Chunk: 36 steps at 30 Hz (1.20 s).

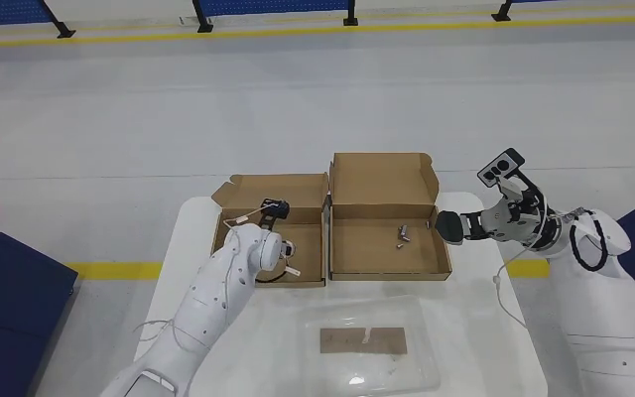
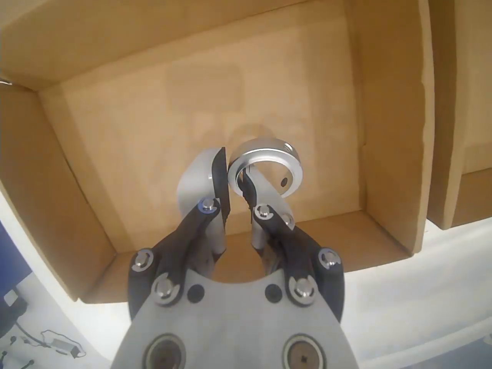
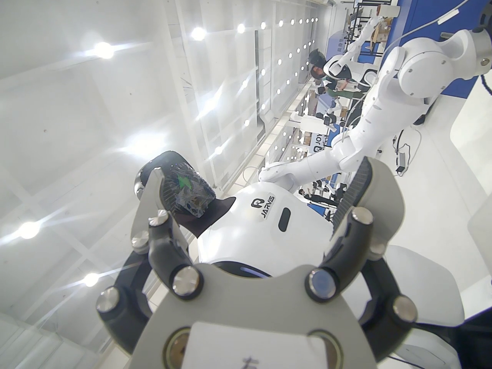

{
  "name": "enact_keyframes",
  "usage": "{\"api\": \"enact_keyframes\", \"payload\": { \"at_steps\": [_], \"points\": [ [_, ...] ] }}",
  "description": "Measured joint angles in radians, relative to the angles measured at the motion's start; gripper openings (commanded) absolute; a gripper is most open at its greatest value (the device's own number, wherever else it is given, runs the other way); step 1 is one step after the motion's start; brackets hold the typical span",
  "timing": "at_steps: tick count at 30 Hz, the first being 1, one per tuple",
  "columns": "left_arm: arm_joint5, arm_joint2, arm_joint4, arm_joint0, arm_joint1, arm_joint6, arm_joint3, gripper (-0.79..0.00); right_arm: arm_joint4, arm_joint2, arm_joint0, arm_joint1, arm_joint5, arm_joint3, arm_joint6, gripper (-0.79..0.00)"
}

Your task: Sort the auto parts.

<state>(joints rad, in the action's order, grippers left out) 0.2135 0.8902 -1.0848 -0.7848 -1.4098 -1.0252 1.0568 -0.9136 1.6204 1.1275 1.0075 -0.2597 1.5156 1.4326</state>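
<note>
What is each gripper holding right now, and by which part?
The left gripper pinches a silver metal ring by its wall, one finger inside and one outside, over a cardboard box. The right gripper is open and empty.

A silver metal ring [image 2: 269, 161] with a small side hole hangs tilted above the left cardboard box [image 2: 192, 20] floor, its rim pinched by the left gripper [image 2: 233, 172]. Small grey parts [image 1: 403, 235] lie in the right cardboard box [image 1: 382, 174].

- A large robot test hall is indicated.
- A wide pale floor [image 1: 248, 109] crossed by a yellow line [image 1: 298, 31] is seen beyond the table's [image 1: 486, 337] far edge.
- Rows of ceiling lights [image 3: 198, 33] and blue partitions [image 3: 430, 5] are shown.
</note>
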Motion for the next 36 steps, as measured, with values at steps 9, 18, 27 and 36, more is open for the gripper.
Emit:
{"api": "enact_keyframes", "payload": {
  "at_steps": [9, 18, 27, 36],
  "points": [
    [0.037, -0.049, 0.017, 0.02, -0.033, 0.003, -0.059, -0.785, 0.0, 0.0, 0.0, 0.0, 0.0, 0.0, 0.0, 0.0],
    [0.049, -0.103, 0.028, 0.059, -0.071, -0.005, -0.142, -0.785, 0.0, 0.0, 0.0, 0.0, 0.0, 0.0, 0.0, 0.0],
    [0.075, -0.126, 0.025, 0.083, -0.098, -0.002, -0.204, -0.68, 0.0, 0.0, 0.0, 0.0, 0.0, 0.0, 0.0, 0.0],
    [0.076, -0.115, 0.03, 0.095, -0.11, 0.012, -0.225, -0.123, 0.0, 0.0, 0.0, 0.0, 0.0, 0.0, 0.0, 0.0]
  ]
}}
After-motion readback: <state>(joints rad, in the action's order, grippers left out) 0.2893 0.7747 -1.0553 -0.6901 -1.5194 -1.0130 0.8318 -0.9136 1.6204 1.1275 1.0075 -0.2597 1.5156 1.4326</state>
